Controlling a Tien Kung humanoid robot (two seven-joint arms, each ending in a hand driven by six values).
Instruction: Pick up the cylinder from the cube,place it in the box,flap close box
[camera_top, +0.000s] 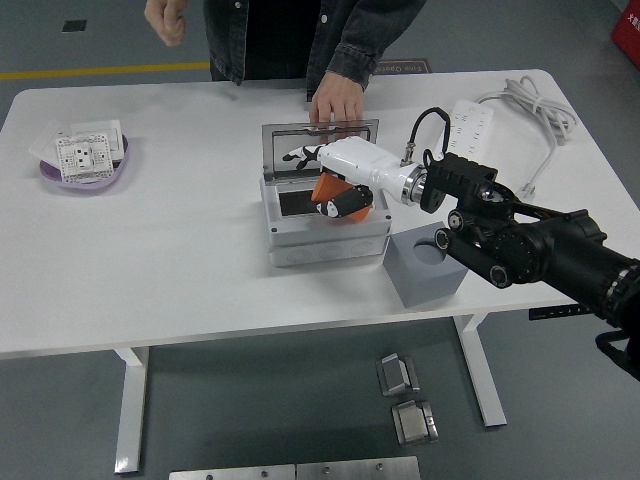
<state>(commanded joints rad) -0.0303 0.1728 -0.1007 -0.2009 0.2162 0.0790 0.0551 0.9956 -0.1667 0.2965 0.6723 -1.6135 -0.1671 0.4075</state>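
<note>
White surface (170, 260): grey box (325, 235), lid up, beside grey cube (425, 270). My right hand (335, 180) over box, fingers (335, 207) gripping orange cylinder (330, 190). Person's hand (335, 100) rests behind lid.

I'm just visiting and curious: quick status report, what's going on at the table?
Right hand shut on orange cylinder, over open box. Left hand unseen. Person's hand on raised lid.

cube (425, 270) right of box (325, 225)
</note>
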